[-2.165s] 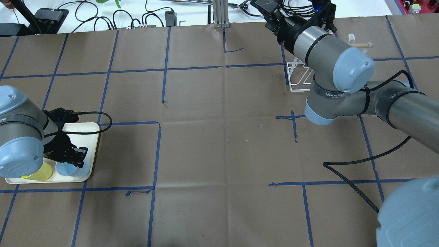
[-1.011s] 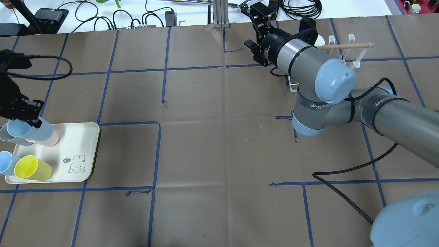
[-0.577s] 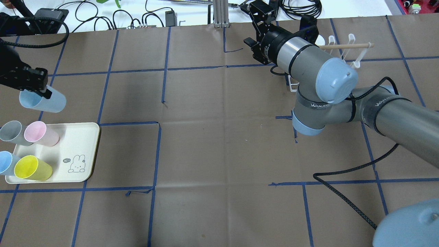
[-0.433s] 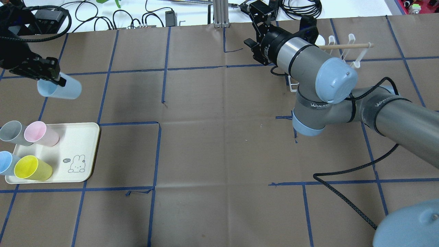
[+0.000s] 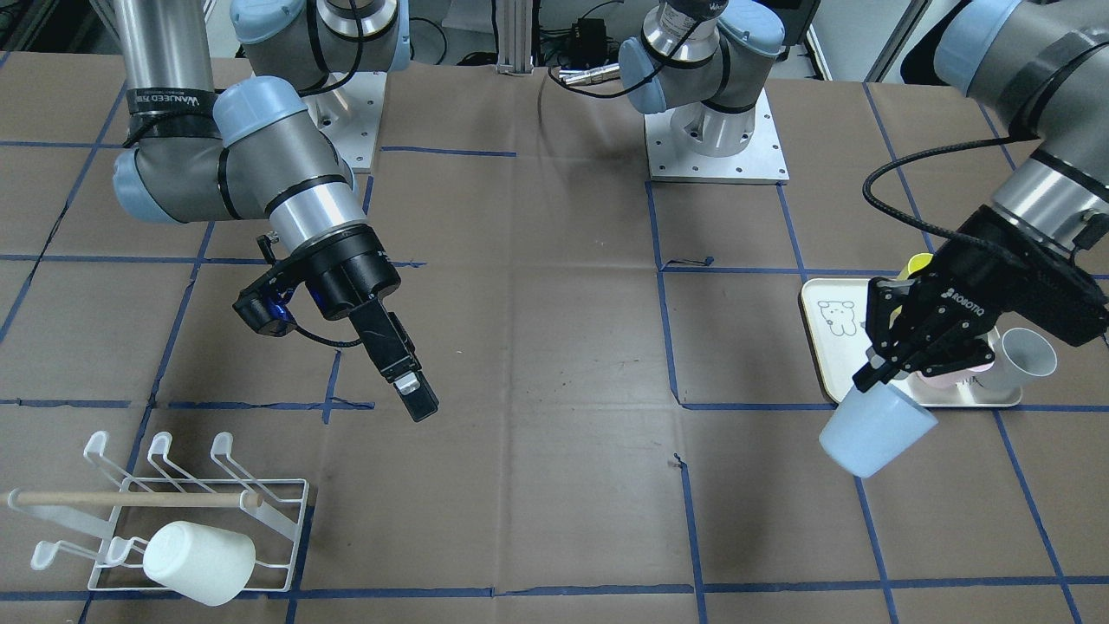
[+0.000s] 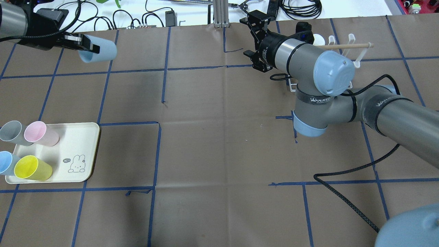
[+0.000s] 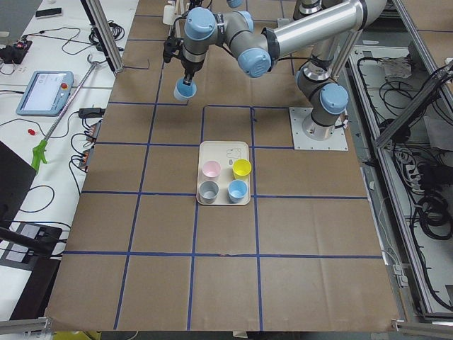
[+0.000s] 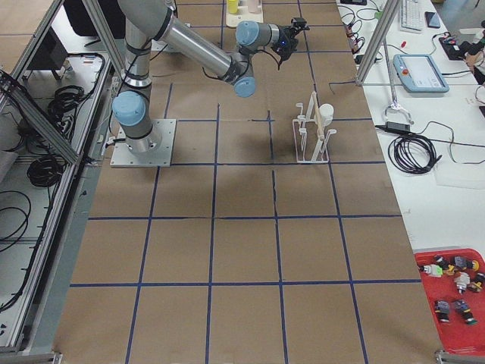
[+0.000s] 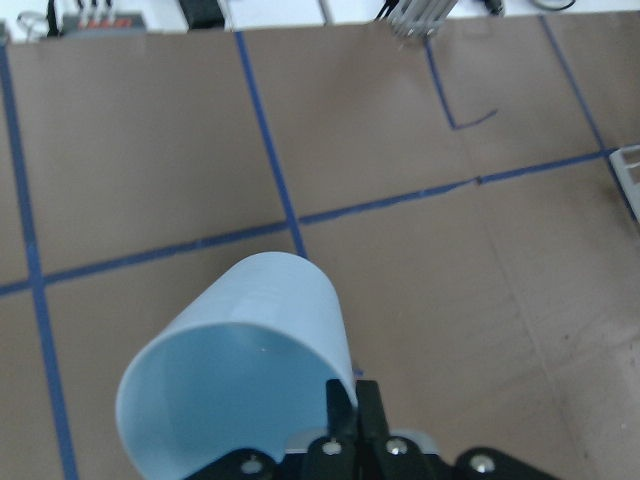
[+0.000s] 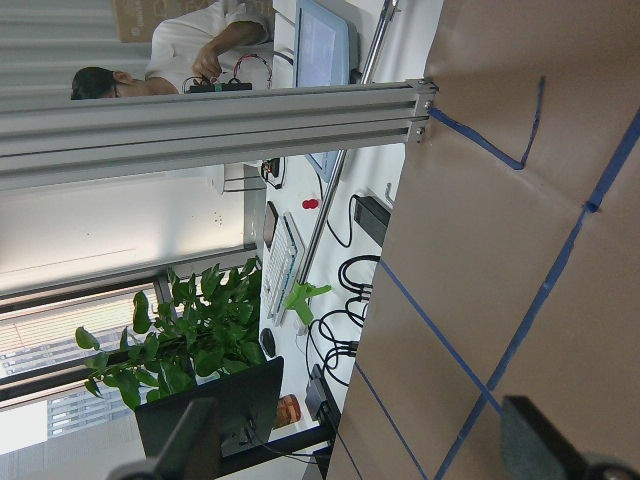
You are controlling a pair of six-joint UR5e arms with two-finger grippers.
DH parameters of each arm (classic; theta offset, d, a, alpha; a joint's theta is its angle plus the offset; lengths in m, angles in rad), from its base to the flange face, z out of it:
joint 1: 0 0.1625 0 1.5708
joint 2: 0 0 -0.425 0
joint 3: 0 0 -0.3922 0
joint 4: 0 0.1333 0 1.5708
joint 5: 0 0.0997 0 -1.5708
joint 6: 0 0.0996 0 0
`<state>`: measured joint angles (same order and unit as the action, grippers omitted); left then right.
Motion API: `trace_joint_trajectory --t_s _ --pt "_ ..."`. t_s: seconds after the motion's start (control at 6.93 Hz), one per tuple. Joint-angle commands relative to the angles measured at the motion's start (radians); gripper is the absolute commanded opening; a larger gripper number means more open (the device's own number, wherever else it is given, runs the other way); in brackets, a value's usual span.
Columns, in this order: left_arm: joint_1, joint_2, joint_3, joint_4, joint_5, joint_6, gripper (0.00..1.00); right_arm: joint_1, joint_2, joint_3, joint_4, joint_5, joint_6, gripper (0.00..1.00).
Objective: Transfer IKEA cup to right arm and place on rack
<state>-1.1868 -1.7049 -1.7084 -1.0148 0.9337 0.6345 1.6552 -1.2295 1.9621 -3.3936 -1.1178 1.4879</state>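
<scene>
IKEA cup [image 6: 99, 52]: pale blue, plain, tilted; rim pinched in left gripper [image 6: 90, 48] jaws, nr desk [image 6: 219, 137] far edge. Right gripper [image 6: 245, 37] jaws wide, well apart, nr rack [image 5: 173, 499].

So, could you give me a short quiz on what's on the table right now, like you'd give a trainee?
1. True or false: the left tool holds a light blue cup clear of the table.
2. How many cups stand on the tray? A two, B four, C six.
3. Fill in: the cup resting on the rack is ____ in colour.
Key: 1 true; 2 B; 3 white.
</scene>
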Motion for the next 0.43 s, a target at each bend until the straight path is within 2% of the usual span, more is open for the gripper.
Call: trace_joint_trajectory --t_s 0.0,0.29 --pt "-0.019 -0.025 -0.104 0.309 -0.2 0.027 0.0 0.0 0.001 -0.005 0.011 0.003 0.002 1.0" --pt "-0.057 -0.124 -0.201 0.674 -0.35 0.016 0.0 0.0 -0.002 -0.009 -0.003 -0.005 0.006 1.0"
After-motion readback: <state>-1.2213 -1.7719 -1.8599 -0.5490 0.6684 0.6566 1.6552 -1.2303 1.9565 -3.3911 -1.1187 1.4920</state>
